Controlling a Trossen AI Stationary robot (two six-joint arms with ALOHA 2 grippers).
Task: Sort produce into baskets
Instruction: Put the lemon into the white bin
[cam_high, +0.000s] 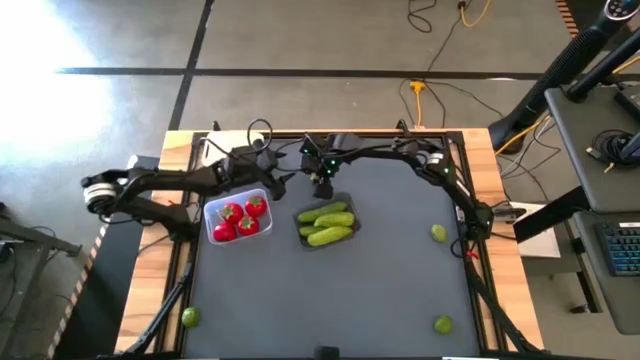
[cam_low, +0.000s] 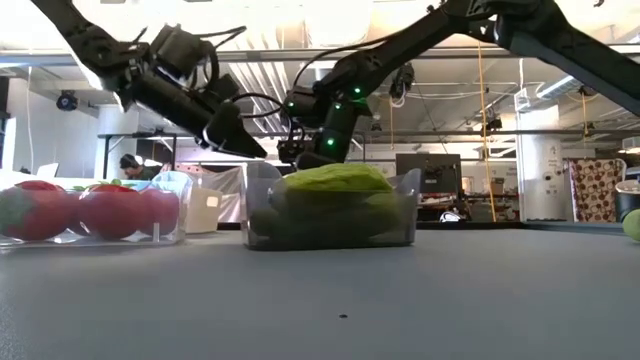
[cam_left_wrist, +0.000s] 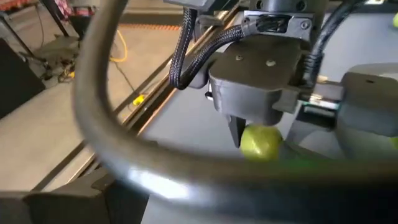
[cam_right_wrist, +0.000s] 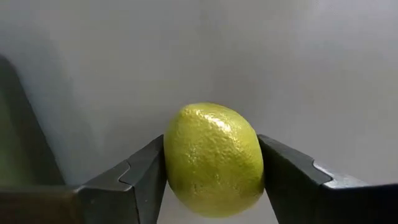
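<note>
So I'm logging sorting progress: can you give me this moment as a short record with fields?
red fruits: in the clear tub
cucumbers: in the dark tub
loose limes: three on the table
right gripper: lime between its fingers, behind the dark tub
left gripper: open, empty, behind the clear tub

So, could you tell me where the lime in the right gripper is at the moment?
The lime sits between the right gripper's fingers, near the table's far edge in the high view, just behind the basket of cucumbers.
</note>
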